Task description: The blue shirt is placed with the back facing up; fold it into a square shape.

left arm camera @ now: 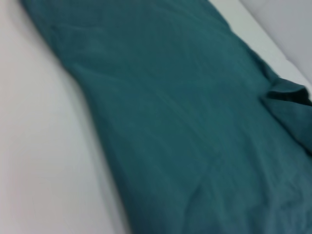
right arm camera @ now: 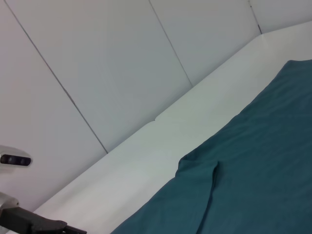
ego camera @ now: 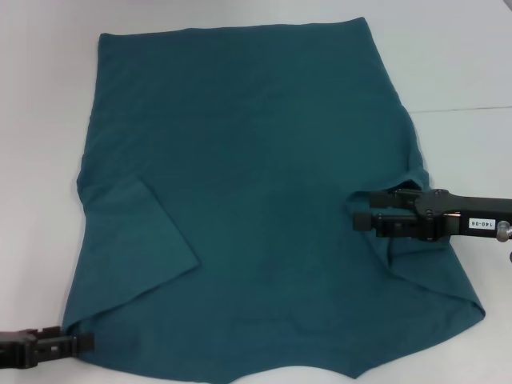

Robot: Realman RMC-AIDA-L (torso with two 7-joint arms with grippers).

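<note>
The blue shirt (ego camera: 256, 160) lies spread on the white table (ego camera: 40, 160) with its plain side up. Its left sleeve (ego camera: 136, 248) is folded in over the body. My right gripper (ego camera: 358, 210) reaches in from the right at mid-height, open above the right sleeve's cloth (ego camera: 400, 256), which is drawn inward and stands up in a ridge. That raised fold (left arm camera: 287, 95) also shows in the left wrist view, beyond the flat shirt (left arm camera: 185, 122). My left gripper (ego camera: 90, 342) sits low at the near left corner, its tip at the shirt's edge.
Bare white table (ego camera: 464, 72) surrounds the shirt on the left, far and right sides. A white panelled wall (right arm camera: 97, 73) rises behind the table's left edge. The right wrist view shows the shirt (right arm camera: 263, 161), its folded left sleeve (right arm camera: 195, 175) and the left gripper (right arm camera: 44, 225).
</note>
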